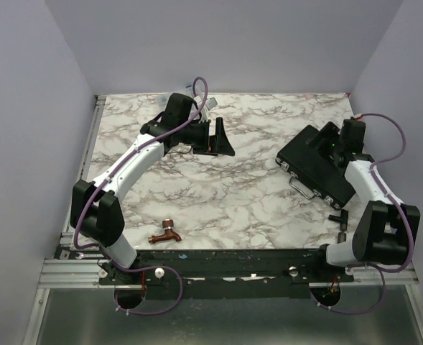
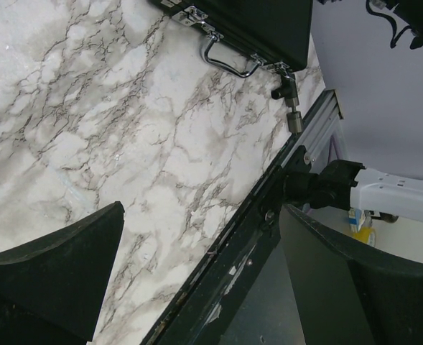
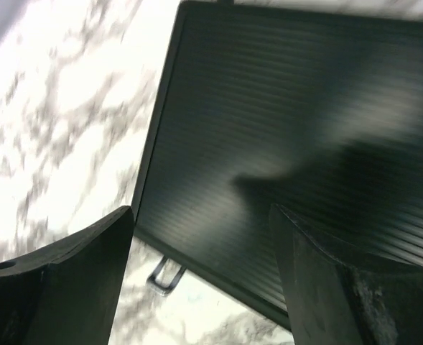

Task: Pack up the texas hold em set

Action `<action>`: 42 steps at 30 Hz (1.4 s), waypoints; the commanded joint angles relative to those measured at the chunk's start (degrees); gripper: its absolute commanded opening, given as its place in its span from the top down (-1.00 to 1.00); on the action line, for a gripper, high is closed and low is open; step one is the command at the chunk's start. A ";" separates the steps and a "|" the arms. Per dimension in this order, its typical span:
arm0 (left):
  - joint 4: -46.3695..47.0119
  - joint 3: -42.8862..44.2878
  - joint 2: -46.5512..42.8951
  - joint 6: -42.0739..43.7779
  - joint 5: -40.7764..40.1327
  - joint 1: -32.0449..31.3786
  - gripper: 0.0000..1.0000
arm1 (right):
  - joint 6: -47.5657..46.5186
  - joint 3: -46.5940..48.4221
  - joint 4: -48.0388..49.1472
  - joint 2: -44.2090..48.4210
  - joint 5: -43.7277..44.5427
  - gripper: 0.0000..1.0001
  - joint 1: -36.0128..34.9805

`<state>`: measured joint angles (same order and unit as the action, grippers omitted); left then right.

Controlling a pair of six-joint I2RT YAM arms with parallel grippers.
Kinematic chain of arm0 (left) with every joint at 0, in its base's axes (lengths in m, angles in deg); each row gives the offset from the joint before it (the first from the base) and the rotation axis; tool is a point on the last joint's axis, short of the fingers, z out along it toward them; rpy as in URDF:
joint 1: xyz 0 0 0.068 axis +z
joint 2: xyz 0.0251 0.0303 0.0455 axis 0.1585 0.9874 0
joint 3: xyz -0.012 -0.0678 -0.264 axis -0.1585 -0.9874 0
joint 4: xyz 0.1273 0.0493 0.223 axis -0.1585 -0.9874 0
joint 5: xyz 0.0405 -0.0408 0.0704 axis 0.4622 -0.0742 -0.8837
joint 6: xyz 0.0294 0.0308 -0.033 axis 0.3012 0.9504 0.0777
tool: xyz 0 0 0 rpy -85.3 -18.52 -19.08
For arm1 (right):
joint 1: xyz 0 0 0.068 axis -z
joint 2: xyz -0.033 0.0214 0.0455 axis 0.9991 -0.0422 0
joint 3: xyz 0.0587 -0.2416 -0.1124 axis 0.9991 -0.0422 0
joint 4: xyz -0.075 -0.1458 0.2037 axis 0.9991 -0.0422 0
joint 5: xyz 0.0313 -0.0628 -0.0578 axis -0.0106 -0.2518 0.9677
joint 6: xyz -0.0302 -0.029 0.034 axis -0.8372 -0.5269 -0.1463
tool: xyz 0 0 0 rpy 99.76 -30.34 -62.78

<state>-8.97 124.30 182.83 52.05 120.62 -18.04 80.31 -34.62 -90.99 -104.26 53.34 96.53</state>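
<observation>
Table: white marble with grey veins, walled in by plain lilac panels on the left, far and right sides.
Left arm: reaches from its near-left base toward the far left part of the table.
Right arm: bends from its near-right base toward the right side of the table.
Case: black, lid down, lying flat on the right half of the table and turned at an angle; its ribbed top fills the right wrist view.
Left gripper: fingers spread wide, nothing between them, held clear of the marble and well apart from the case.
Right gripper: fingers spread apart over the case lid, nothing pinched; whether they touch the lid I cannot tell.
Faucet: copper, lying on its side near the near edge, left of centre.
Handle: silver, on the case's near side, lying flat against the marble.
Latches: silver, either side of the handle; fastened or not, I cannot tell.
Black fitting: small, at the near-right edge, just beside the case corner.
</observation>
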 commanded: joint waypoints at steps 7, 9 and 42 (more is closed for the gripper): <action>0.28 1.61 -0.73 0.42 1.48 -0.95 -0.77 | -8.57 1.93 -5.62 -7.55 -24.32 -0.19 -5.02; 0.21 1.70 -0.62 0.47 1.48 -1.12 -0.77 | -8.35 1.68 -4.60 -8.81 -24.59 -0.11 -5.36; -0.61 2.32 1.15 1.18 1.69 -1.48 -0.77 | -9.04 0.25 -13.82 -13.06 -3.46 0.73 -17.48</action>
<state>-9.24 125.16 183.64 52.49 121.04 -19.15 67.92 -28.50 -95.23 -117.57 51.59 79.83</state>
